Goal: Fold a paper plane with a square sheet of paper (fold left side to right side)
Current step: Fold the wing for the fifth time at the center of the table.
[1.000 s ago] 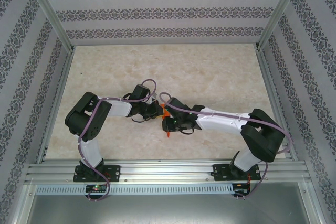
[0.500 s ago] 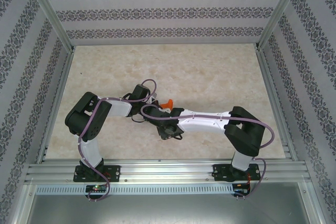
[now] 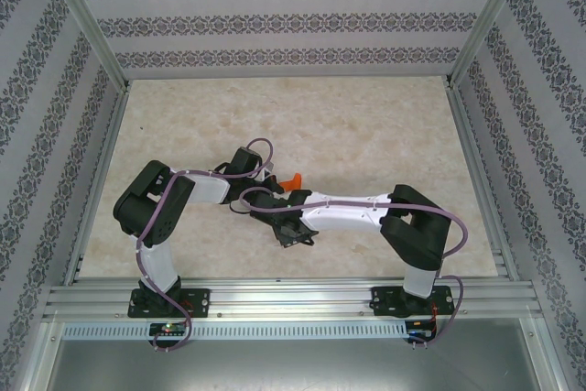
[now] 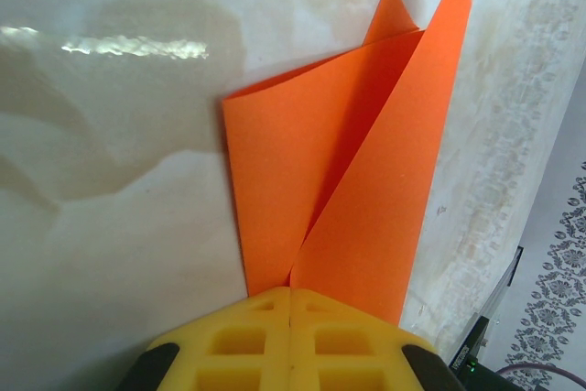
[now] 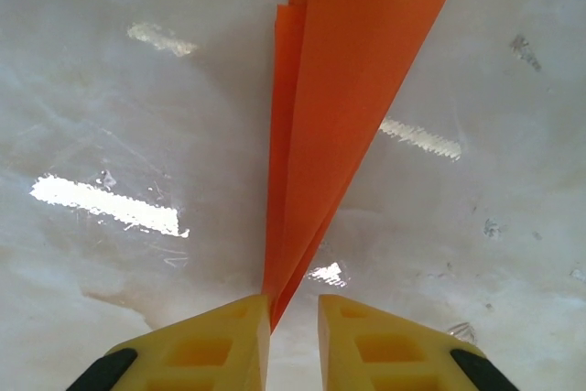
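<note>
My right arm has swung in leftward; the bright orange square sheet of paper (image 4: 339, 190), part-folded, hangs over the pale marbled tabletop (image 3: 366, 125); left gripper (image 4: 290, 295) clamps it; right gripper (image 5: 295, 304) stands slightly apart around its tip; I'd close squarely on the crease.
</note>
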Controlling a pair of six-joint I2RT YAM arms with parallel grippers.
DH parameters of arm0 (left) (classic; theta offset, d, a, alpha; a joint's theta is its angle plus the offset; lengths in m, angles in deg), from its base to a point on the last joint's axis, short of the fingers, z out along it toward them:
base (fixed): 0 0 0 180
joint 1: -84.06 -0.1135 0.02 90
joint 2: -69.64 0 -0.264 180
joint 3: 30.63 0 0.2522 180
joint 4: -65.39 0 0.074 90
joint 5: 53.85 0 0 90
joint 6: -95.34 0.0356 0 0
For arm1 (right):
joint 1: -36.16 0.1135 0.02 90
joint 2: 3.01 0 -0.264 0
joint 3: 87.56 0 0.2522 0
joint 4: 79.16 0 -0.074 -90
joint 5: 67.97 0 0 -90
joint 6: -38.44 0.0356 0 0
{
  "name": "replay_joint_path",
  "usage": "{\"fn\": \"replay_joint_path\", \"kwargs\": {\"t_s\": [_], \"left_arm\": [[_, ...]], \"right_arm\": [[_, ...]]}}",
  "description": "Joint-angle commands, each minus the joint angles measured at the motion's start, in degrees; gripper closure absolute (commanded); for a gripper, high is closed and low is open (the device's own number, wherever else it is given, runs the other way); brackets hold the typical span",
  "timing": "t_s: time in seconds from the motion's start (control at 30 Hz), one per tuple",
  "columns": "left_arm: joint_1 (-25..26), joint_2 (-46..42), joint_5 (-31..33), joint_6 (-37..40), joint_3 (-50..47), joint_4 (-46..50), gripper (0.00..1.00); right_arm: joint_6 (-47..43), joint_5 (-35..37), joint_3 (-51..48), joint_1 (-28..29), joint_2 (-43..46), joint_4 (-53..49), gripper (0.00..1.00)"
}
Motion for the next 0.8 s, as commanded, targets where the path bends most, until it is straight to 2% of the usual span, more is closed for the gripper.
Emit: {"fn": "replay_joint_path", "kwargs": {"t_s": [0.0, 0.27, 0.5, 0.77], "left_arm": [[-0.4, 1.9, 2.3, 1.6, -0.6, 0.5, 0.99], [-0.4, 2.0, 2.2, 1.5, -0.7, 0.3, 0.98], [-0.4, 2.1, 2.0, 1.6, -0.7, 0.3, 0.98], [-0.4, 2.3, 1.9, 1.6, -0.8, -0.1, 0.99]], "right_arm": [[0.8, 0.7, 1.4, 0.7, -1.5, -1.2, 0.80], [1.0, 0.6, 2.3, 0.8, -2.4, -0.9, 0.80], [1.9, 1.1, 0.7, 0.8, 0.8, 1.8, 0.78], [2.3, 3.3, 3.8, 0.7, -2.4, -2.2, 0.78]]}}
